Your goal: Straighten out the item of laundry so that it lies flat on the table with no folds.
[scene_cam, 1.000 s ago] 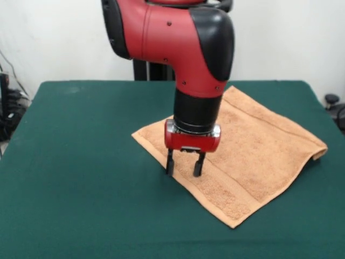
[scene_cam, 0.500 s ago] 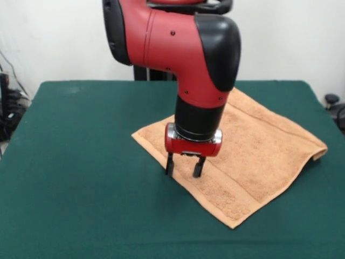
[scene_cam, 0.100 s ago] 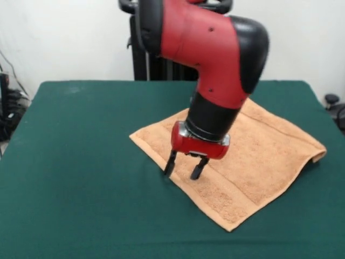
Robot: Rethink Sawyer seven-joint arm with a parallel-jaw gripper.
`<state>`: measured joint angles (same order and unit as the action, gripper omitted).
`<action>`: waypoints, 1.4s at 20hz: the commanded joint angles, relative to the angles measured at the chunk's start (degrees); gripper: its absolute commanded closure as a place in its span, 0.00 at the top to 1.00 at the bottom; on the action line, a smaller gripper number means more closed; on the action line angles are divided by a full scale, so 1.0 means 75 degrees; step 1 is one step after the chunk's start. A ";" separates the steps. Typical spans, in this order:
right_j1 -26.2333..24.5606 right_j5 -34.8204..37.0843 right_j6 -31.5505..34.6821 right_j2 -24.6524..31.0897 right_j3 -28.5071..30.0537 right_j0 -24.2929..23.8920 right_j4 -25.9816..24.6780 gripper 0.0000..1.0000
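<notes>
While only the front view is given, it shows the orange-tan towel (scene_cam, 0.100 s ago: 253, 162) spread right of the green surface's (scene_cam, 0.100 s ago: 75, 162) centre, one corner curling up toward the surface's right edge. The pincer (scene_cam, 0.100 s ago: 184, 170), tilted, stands parted and empty over the towel's left hem. Pressing low and dragging outward would likely flatten it best. Nothing else lies nearby to obstruct.

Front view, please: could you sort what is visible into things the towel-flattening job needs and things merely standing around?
Part of the job:
- orange-tan towel, its right corner lifted
- green table
- tool, open at the towel's left edge

Just lying about:
- cables at the left edge
- dark object at the right edge
</notes>
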<state>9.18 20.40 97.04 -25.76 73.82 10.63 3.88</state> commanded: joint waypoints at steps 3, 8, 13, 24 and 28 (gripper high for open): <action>-0.2748 -0.3559 0.2816 -0.2064 -0.0462 0.0170 0.0990 1.00; -0.2729 -0.3786 0.2203 -0.1873 -0.0349 0.0059 0.1185 1.00; -0.2740 -0.3954 0.1804 -0.1910 -0.0211 -0.0030 0.1279 1.00; 0.0970 0.1462 -0.1159 0.2039 0.0913 -0.2469 -0.0613 1.00; 0.1765 0.2795 -0.1501 0.2395 0.0908 -0.2611 -0.0684 1.00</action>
<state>12.05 18.36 100.26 -23.51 73.11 -6.84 2.13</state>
